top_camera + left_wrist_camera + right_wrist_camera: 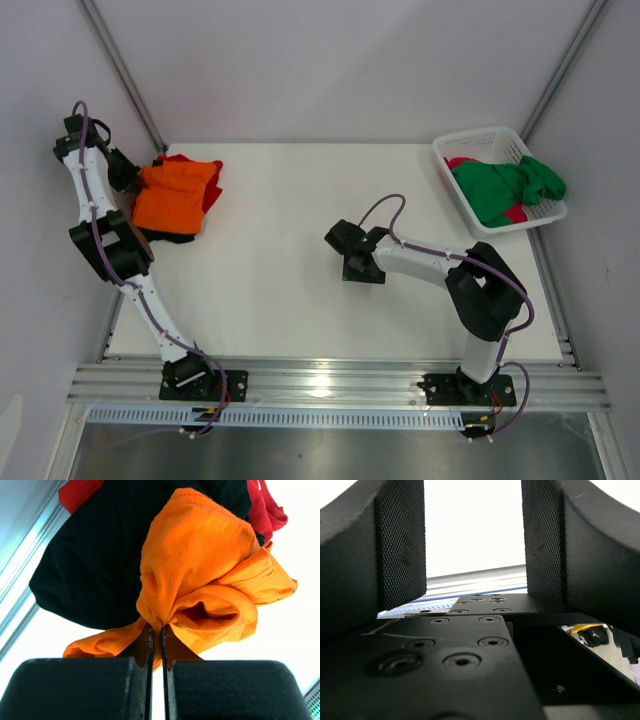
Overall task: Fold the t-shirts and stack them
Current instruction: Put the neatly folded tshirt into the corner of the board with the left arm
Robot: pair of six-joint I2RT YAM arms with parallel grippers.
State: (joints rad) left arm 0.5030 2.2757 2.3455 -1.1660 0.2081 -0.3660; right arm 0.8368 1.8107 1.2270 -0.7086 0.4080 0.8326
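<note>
Nearest, the right gripper (pixel 352 262) is hanging over the middle of the white table (pixel 300 230), its jaws spread wide with nothing between them. Farther back on the left, the left gripper (pixel 155 635) is pinching a bunched fold of the orange t-shirt (pixel 200 555), which is lying on the black t-shirt (pixel 90 565) and red t-shirt (pixel 75 490). Being light, limp cloth, it is probably sagging wherever unsupported, so hem corners look wiser holds. At the far right, the green t-shirt (pixel 505 187) is spilling from the white basket (pixel 480 138).
</note>
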